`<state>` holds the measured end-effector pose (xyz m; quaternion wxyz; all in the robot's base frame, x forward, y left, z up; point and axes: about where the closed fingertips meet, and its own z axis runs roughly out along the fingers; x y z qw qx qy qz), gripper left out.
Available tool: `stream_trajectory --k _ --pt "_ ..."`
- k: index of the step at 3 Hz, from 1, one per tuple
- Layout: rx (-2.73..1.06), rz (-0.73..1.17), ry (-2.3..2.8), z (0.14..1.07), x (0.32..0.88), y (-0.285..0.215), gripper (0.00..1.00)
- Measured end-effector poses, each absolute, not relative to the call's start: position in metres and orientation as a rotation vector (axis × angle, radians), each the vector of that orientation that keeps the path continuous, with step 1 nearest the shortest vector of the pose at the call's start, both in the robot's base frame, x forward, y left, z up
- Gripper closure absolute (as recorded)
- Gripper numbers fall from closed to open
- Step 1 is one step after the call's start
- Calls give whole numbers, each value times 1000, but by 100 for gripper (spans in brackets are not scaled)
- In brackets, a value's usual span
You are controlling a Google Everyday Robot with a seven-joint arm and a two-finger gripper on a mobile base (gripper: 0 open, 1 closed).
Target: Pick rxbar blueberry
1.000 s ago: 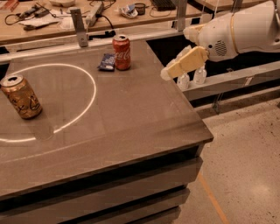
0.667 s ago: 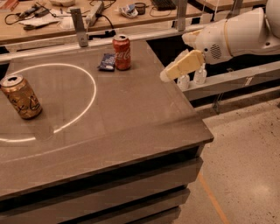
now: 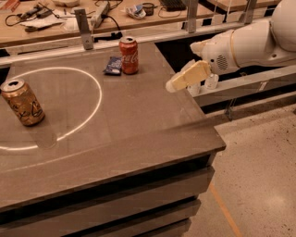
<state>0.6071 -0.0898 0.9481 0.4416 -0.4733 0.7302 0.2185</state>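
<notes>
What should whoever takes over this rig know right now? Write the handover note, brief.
Pincer: in the air at the table's right edge, carrying nothing, well short of the bar.
Rxbar blueberry: flat on the table's far side, right beside the red cola can.
Gold-brown can: near the left edge, apart.
Done: nothing grasped yet.
Left: reach the bar, grip, lift, probably minding the cola can.

Robotics lab/workshop: workbench [image 3: 138, 21] w/ cables [image 3: 23, 14], concrete floor [image 3: 259, 176], fingers [image 3: 189, 76] at table [image 3: 138, 120] edge.
</notes>
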Motion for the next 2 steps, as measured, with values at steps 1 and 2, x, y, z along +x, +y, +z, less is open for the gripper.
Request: stream_trajectory --k 1,2 --pt "-1177 575 1807 921 617 -70 0" --pt "-1190 613 1781 906 626 -48 0"
